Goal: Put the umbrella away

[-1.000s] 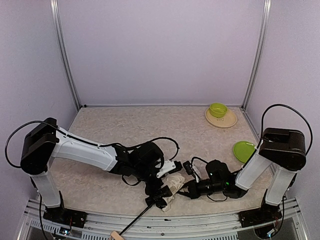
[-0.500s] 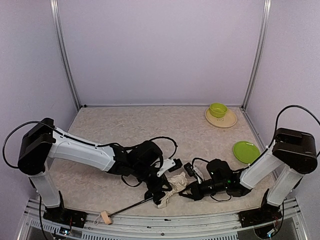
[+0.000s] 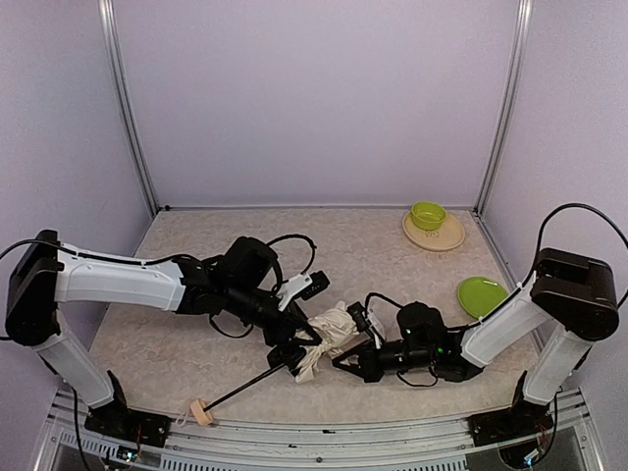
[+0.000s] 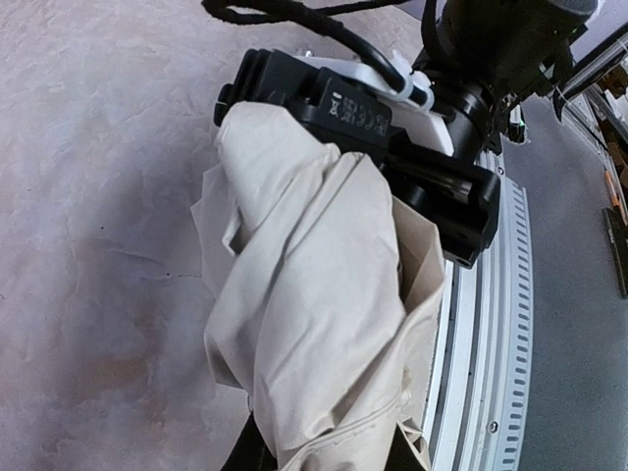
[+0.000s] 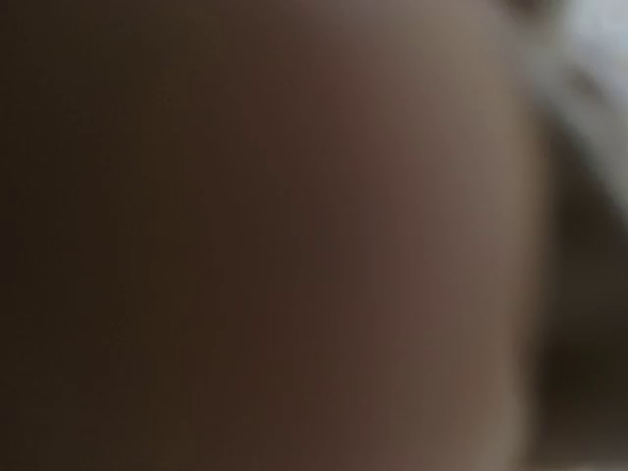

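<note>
Top view, umbrella: the left gripper holds the umbrella (image 3: 324, 334) up off the table (image 3: 196, 255) near its front edge, between the 2 arms, with the cream canopy bunched into a loose roll.
Top view, shaft and handle: the thin black shaft (image 3: 240, 388) runs from the canopy down to the left, and the small beige handle (image 3: 201, 411) sits at the front edge.
Top view, left gripper: the left gripper (image 3: 291, 355) sits on the lower end of the canopy where the shaft comes out, its jaws drawn in close around the bundle.
Top view, right gripper: the right gripper (image 3: 345, 363) lies low on the table, touching the canopy's right side with its jaws together.
Top view, far right: a green bowl (image 3: 428, 214) stands on a beige plate (image 3: 437, 237), and a green plate (image 3: 479, 294) lies nearer, both well apart from the umbrella.
Left wrist view: cream folds fill the middle of the frame, rising from between this gripper's own fingers. The right gripper's black body presses against the far tip of the fabric. A slotted metal rail (image 4: 481, 373) runs along the right.
Right wrist view: only a dark brown blur, something hard against the lens. Whether the closed jaws pinch any fabric, I cannot tell.
</note>
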`<state>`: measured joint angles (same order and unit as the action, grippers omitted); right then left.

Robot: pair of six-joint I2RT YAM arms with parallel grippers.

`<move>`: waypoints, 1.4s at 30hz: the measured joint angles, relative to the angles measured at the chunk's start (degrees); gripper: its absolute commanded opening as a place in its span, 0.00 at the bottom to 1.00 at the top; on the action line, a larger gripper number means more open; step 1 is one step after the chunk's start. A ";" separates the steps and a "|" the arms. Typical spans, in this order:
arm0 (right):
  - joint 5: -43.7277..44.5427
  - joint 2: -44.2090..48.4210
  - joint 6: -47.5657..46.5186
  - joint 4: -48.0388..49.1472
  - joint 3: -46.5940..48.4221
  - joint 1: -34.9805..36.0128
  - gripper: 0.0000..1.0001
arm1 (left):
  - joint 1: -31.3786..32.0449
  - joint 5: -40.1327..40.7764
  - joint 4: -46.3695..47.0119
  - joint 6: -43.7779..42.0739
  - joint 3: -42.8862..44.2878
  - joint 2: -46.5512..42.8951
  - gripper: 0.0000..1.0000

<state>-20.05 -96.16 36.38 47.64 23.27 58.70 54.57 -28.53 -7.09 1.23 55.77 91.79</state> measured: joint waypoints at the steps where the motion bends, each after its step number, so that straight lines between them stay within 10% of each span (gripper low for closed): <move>1: 0.70 -0.83 -0.07 0.07 0.98 0.39 0.00 | -0.96 -0.74 -0.35 0.13 -0.02 -0.31 0.00; 26: 3.15 7.26 -2.12 -8.37 -0.57 2.51 0.00 | 1.97 5.46 11.41 2.40 -1.07 8.50 0.02; 37: 7.37 9.81 0.81 -18.84 -1.70 0.94 0.00 | 9.79 19.08 5.70 -3.19 11.85 20.35 0.07; 42: 8.46 15.19 4.96 -18.38 -3.32 -2.27 0.00 | 10.32 22.08 10.10 -5.86 11.87 19.56 0.23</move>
<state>-11.60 -80.97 41.34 29.26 19.94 56.42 64.88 -6.46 3.01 -4.62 67.64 111.35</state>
